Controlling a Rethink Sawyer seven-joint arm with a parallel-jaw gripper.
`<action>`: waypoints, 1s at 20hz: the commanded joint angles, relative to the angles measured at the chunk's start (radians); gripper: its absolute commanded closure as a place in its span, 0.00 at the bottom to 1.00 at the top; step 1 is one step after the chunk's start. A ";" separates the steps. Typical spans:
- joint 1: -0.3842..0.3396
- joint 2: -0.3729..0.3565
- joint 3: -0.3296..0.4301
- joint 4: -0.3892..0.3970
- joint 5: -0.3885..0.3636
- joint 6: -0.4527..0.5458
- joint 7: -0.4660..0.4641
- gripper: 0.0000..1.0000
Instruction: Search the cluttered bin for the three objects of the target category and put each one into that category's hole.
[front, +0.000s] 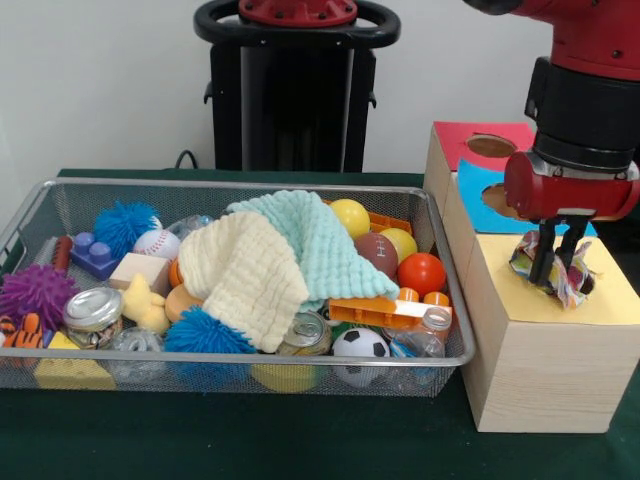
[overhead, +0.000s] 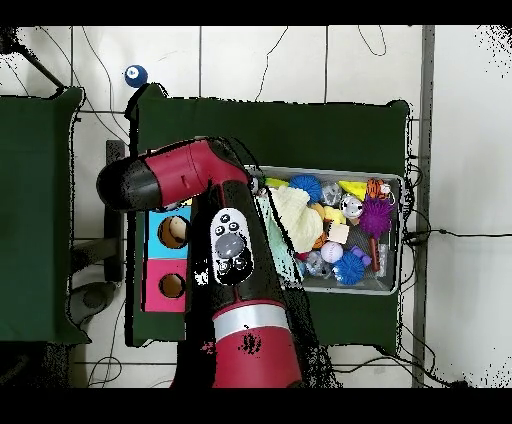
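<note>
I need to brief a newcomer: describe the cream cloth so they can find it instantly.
Look at the wire mesh bin left of the wooden boxes. Two waffle cloths lie heaped at its middle; the cream cloth is the nearer one in the front view, partly overlapping the mint cloth. Its pale yellow-cream colour sets it apart.

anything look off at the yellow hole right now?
Patterned fabric is bunched around the gripper at the yellow-topped hole, edges sticking up above the box top, not through. Whether the jaws grip it cannot be told. In the wire bin, nothing spilled.
</note>
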 joint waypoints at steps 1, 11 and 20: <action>-0.037 0.058 -0.024 0.057 0.045 -0.044 0.175 1.00; -0.065 0.105 0.024 0.038 0.174 0.187 0.084 1.00; -0.051 0.114 0.002 0.028 0.206 0.253 0.062 1.00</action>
